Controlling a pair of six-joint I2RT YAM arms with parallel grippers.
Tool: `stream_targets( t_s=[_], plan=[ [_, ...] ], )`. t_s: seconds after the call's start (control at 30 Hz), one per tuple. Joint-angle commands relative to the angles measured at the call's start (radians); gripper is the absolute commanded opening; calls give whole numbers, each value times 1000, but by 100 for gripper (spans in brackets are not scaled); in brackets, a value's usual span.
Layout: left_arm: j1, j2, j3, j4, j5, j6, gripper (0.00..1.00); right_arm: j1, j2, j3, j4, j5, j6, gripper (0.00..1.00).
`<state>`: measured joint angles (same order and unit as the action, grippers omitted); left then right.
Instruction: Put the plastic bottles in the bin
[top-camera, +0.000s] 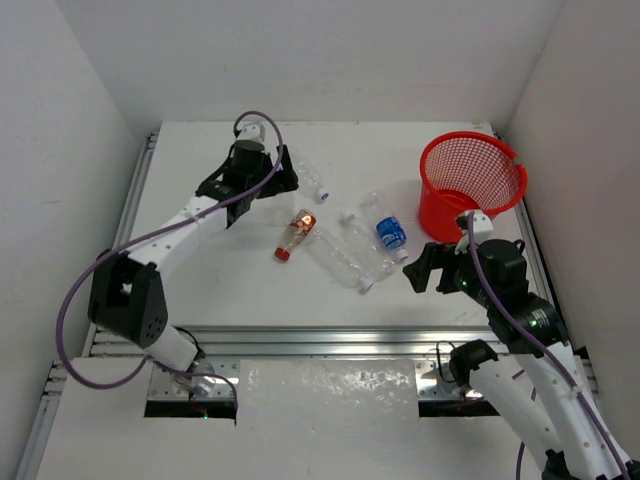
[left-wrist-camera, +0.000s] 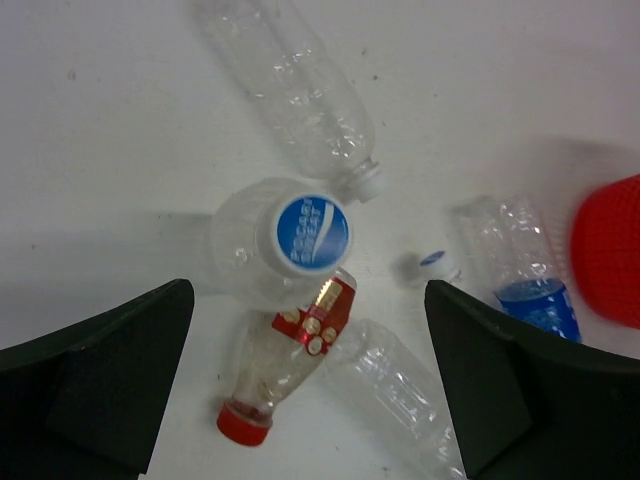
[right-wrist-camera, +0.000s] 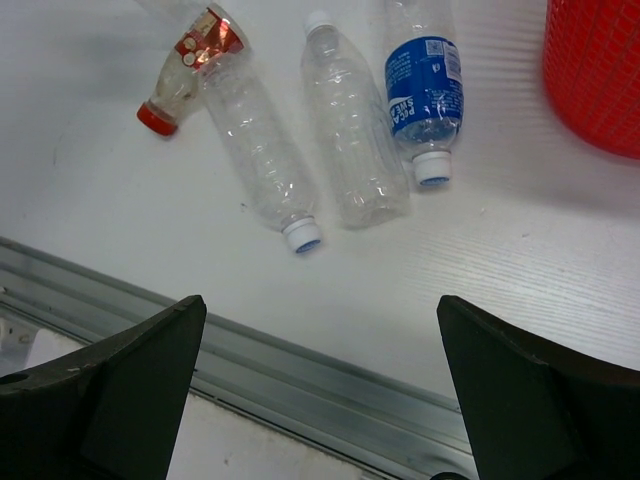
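Clear bottles (top-camera: 336, 256), mesh bin (top-camera: 445, 218)

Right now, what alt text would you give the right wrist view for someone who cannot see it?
Four bottles lie on a white table: the red-label bottle, two plain bottles, and the blue-label bottle. The red bin sits at the upper right, and the right gripper hangs open in the foreground, empty.
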<state>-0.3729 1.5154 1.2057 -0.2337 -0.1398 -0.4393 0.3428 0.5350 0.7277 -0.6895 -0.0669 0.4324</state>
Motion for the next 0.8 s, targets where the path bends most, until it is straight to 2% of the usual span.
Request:
stream_targets(
  t_s=[0.0, 0.1, 0.13, 0.23, 0.37, 0.4, 0.43, 0.47, 0.67, 0.77],
  plan=[
    [-1, 67, 87, 57, -70, 71, 100, 8, 3, 59, 25, -34, -23, 99],
    [0, 149, 150, 33, -115, 93, 95, 13, 3, 65, 19, -43, -26, 99],
    [3, 170, 184, 10, -113, 105, 87, 12, 2, 67, 19, -43, -24, 99],
    [3, 236, 219, -36, -142, 96, 77, 15, 2, 64, 19, -45, -27, 99],
    [3, 227, 203, -9, -138, 97, 51, 15, 8, 61, 22, -48, -29, 99],
    [3, 229, 207, -10, -139, 102, 42, 15, 8, 61, 25, -51, -29, 99],
    [3, 233, 222, -28, -144, 102, 27, 15, 10, 59, 25, -53, -29, 99],
    [3, 235, 229, -38, -150, 105, 22, 15, 11, 58, 27, -53, -27, 99],
    [2, 157, 241, -87, -211, 102, 11, 15, 23, 53, 41, -60, -21, 99],
    [-4, 63, 246, -136, -173, 90, 7, 15, 40, 53, 80, -157, -27, 99]
  ],
)
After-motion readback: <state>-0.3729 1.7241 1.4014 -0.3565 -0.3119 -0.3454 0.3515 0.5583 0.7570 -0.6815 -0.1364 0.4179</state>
